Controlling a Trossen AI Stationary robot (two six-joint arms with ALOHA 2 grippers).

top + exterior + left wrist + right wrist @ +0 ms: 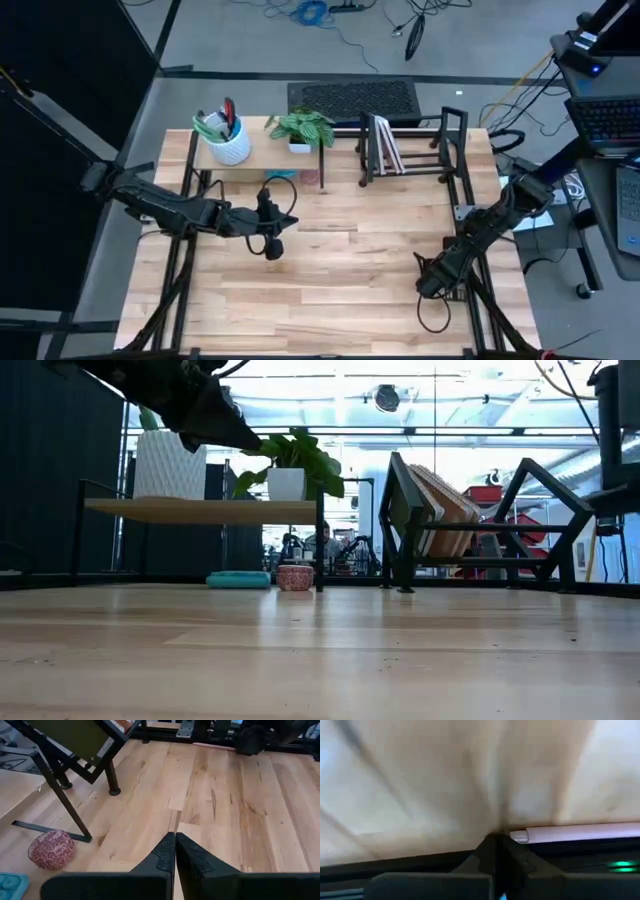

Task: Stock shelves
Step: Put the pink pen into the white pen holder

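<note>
The pale-wood riser shelf (262, 152) stands at the table's far left on thin black legs. On its top are a white pot (230, 142) and a potted plant (301, 128). The black wire rack (412, 146) stands at the far right with flat boards (385, 146) leaning between its dividers. A red speckled bowl (51, 849) and a teal item (238, 579) lie on the table under the riser. My left gripper (175, 841) hovers shut above mid-table, near the riser's front, and holds nothing. My right gripper (498, 841) is shut, low by the table's right edge (424, 287).
The bare wooden tabletop (340, 280) stretches across the near half. Black frame rails (185, 270) run along both sides of the table. Cables and a dark mat (352, 97) lie on the floor beyond the far edge.
</note>
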